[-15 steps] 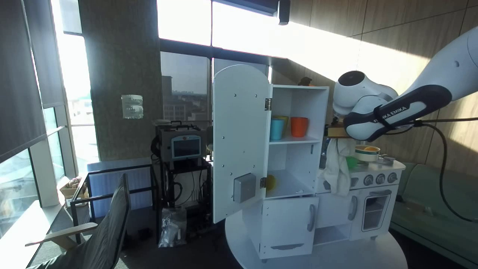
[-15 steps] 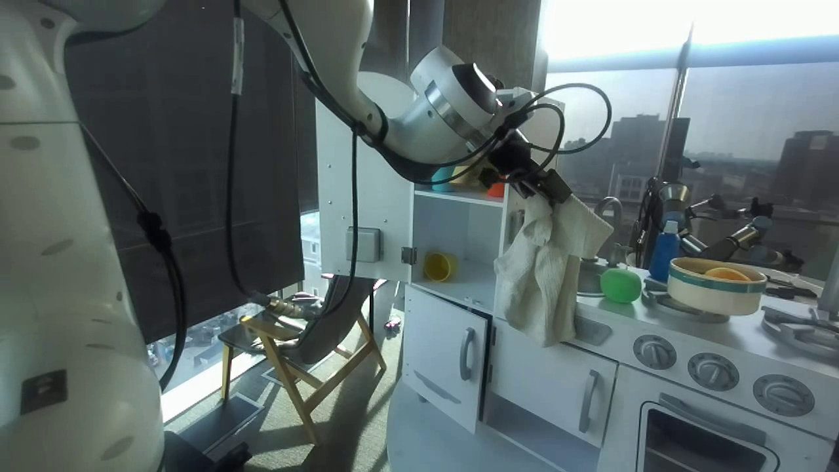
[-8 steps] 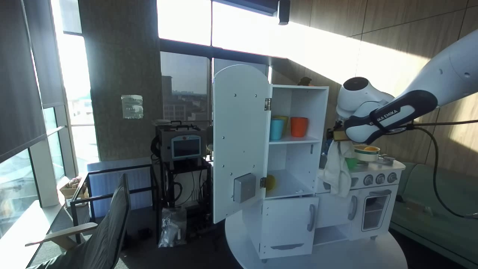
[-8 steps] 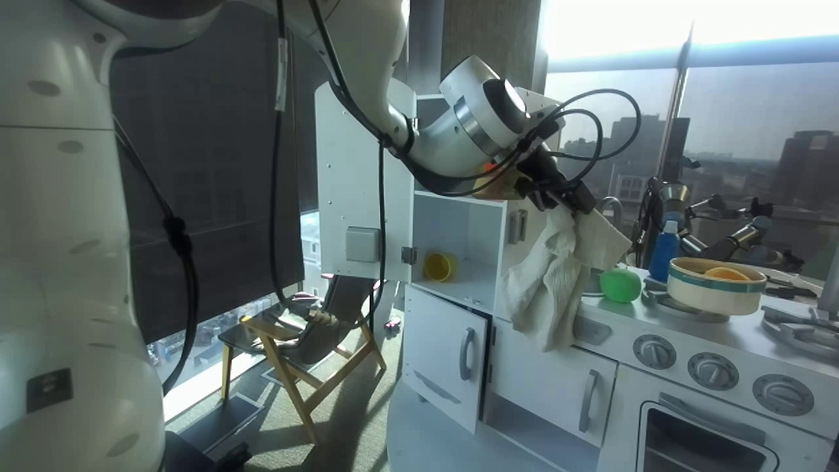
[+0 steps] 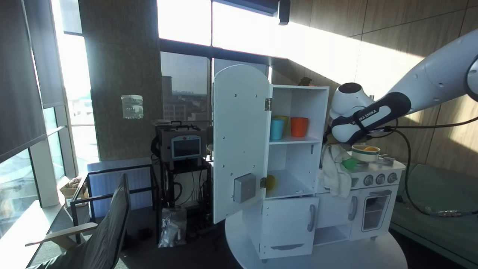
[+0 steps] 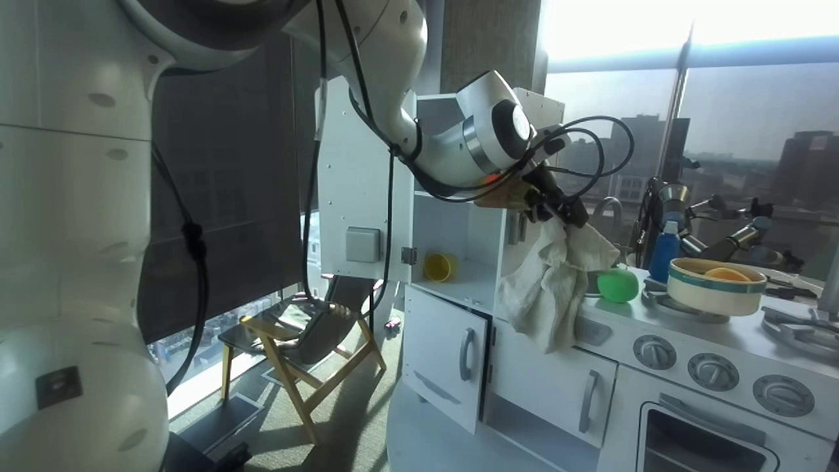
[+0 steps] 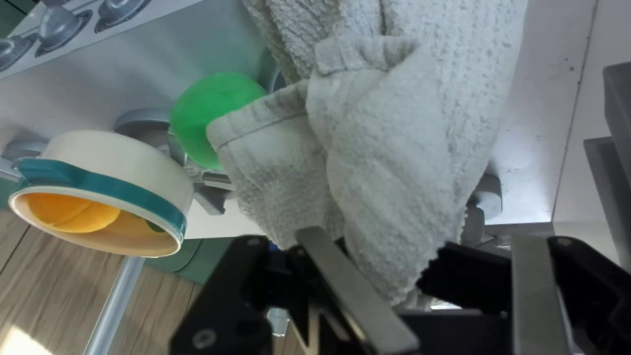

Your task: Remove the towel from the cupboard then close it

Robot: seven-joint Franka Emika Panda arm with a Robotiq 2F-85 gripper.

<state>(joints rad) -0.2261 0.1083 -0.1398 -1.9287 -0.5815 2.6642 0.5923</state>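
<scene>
The tall white cupboard [image 5: 298, 97] stands with its upper door [image 5: 241, 142] wide open; both also show in an exterior view, the cupboard [image 6: 446, 233] and the door [image 6: 364, 196]. The off-white towel [image 6: 547, 295] is outside the cupboard, hanging beside its side wall over the stove unit's front edge. It also shows in an exterior view [image 5: 334, 173] and fills the middle of the wrist view [image 7: 384, 148]. My gripper [image 6: 567, 213] is shut on the towel's upper end. In the wrist view, the towel's bunched end lies between the jaws [image 7: 377, 268]. The exact pinch is partly hidden.
The shorter white stove unit [image 6: 721, 380] adjoins the cupboard. On it are a green ball [image 6: 617, 285], a pot [image 6: 716, 285] with an orange thing and a blue spray bottle [image 6: 665, 252]. Cups stand on the upper shelf, including an orange one [image 5: 299, 127]. A yellow cup [image 6: 439, 267] lies below.
My gripper moved down and away from the cupboard's opening, then lowered further and slightly back. The towel came down with it and bunches more. The green ball shifted slightly. The cupboard door has not moved.
</scene>
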